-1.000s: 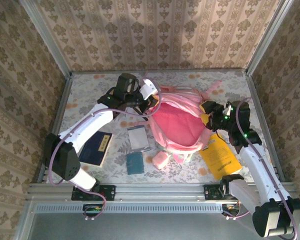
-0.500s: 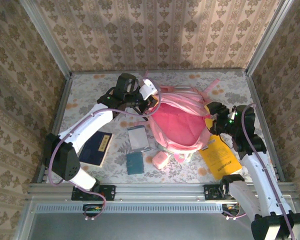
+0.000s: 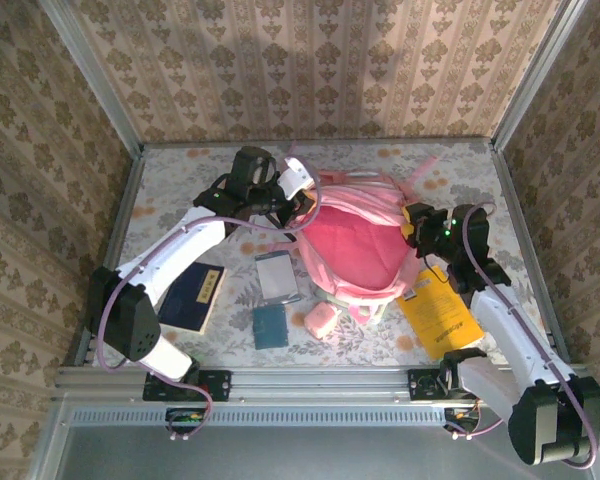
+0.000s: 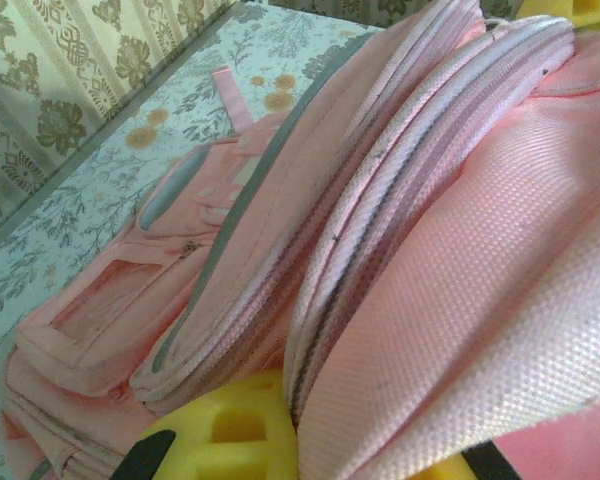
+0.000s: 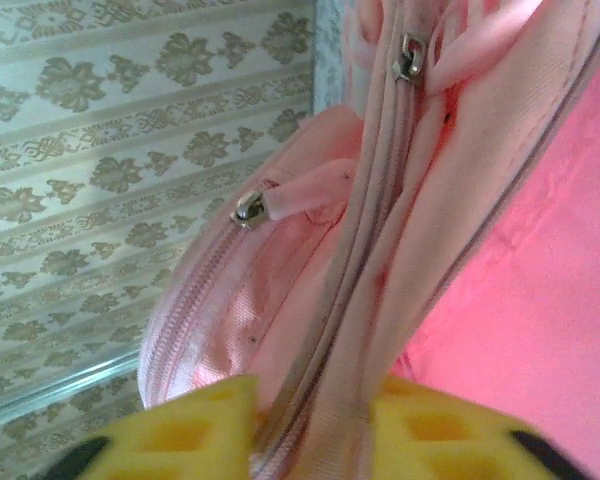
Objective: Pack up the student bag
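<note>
Clenching the left claw (image 3: 296, 208) and right claw (image 3: 412, 224) on opposite zipper edges of the student bag (image 3: 352, 250) at frame centre, seemingly spreading its mouth for packing the dark booklet (image 3: 192, 297) waiting lower left on the table (image 3: 170, 195).

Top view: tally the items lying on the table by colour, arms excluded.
Pink: 2, large pink fabric backpack, small pink pouch
Navy: 1, flat navy book
Teal: 1, small teal booklet
Grey: 1, flat grey case
Yellow: 1, flat yellow folder
Total: 6
</note>
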Controlling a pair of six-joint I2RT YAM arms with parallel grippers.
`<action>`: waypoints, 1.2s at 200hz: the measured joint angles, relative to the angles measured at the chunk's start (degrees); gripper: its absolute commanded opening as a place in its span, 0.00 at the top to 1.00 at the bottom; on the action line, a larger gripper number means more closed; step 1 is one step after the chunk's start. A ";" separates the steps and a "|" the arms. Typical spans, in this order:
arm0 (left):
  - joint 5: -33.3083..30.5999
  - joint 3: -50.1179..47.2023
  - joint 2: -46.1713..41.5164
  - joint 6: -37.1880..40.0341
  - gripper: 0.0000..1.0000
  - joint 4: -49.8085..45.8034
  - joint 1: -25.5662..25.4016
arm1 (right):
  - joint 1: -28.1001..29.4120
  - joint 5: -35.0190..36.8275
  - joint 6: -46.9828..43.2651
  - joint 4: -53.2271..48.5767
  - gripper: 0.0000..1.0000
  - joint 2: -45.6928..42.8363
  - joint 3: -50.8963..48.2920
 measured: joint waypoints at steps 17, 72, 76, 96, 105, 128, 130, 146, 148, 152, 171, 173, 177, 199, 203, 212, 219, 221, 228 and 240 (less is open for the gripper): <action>-0.15 0.02 0.00 0.57 0.76 -1.22 -0.24 | 0.37 1.44 1.14 1.09 1.00 0.87 0.04; -5.51 4.81 0.09 5.14 0.38 -10.12 -5.35 | 0.79 4.46 1.60 0.35 1.00 1.14 1.25; -6.05 5.55 0.20 5.86 0.38 -10.69 -6.03 | 0.79 4.48 1.60 0.33 1.00 1.14 1.42; -9.75 10.45 1.86 8.94 0.37 -12.87 -10.71 | 1.31 4.48 1.64 0.31 1.00 1.16 2.21; -11.72 12.33 2.84 10.29 0.37 -13.75 -12.87 | 1.49 4.48 1.70 0.31 1.00 1.22 2.54; -17.40 15.30 5.88 13.81 0.38 -14.62 -17.81 | 1.88 4.46 1.77 0.48 1.00 1.66 2.86; -17.97 15.45 6.19 14.10 0.38 -14.67 -18.16 | 1.88 4.46 1.77 0.48 1.00 1.68 2.86; -21.55 16.46 8.37 15.69 0.42 -15.56 -19.71 | 1.97 4.44 1.77 0.46 1.00 1.99 2.86; -21.79 16.55 8.57 15.74 0.43 -15.67 -19.76 | 1.97 4.44 1.77 0.46 1.00 1.99 2.86; -22.51 16.90 9.22 15.93 0.44 -16.13 -19.91 | 1.97 4.44 1.77 0.46 1.00 1.99 2.86; -24.68 18.38 11.50 16.59 0.52 -18.18 -19.89 | 2.03 4.44 1.77 0.48 1.00 1.99 2.86; -24.70 18.49 11.63 16.72 0.52 -18.36 -19.89 | 2.03 4.44 1.77 0.48 1.00 2.01 2.86; -25.00 18.86 11.96 16.57 0.54 -18.82 -19.89 | 2.03 4.44 1.77 0.46 1.00 2.01 2.86; -26.18 20.26 12.44 16.48 0.68 -20.46 -19.89 | 2.12 4.44 1.77 0.50 1.00 2.01 2.86; -26.34 20.46 12.46 16.00 0.73 -20.70 -19.89 | 2.12 4.44 1.77 0.52 1.00 2.01 2.86; -26.80 20.92 12.46 16.28 0.86 -21.07 -19.89 | 2.12 4.44 1.77 0.52 1.00 2.01 2.86; -27.21 21.31 12.59 15.87 0.97 -21.29 -19.78 | 2.12 4.42 1.75 0.57 1.00 2.01 2.86; -27.30 21.46 12.63 15.69 1.00 -21.33 -19.76 | 2.12 4.44 1.75 0.61 1.00 2.01 2.86; -27.50 21.94 12.85 15.37 1.00 -21.51 -19.56 | 2.12 4.46 1.53 0.92 0.98 2.14 2.86; -27.39 23.50 13.53 13.79 1.00 -22.38 -18.95 | 2.12 4.26 0.33 0.98 0.77 2.80 3.19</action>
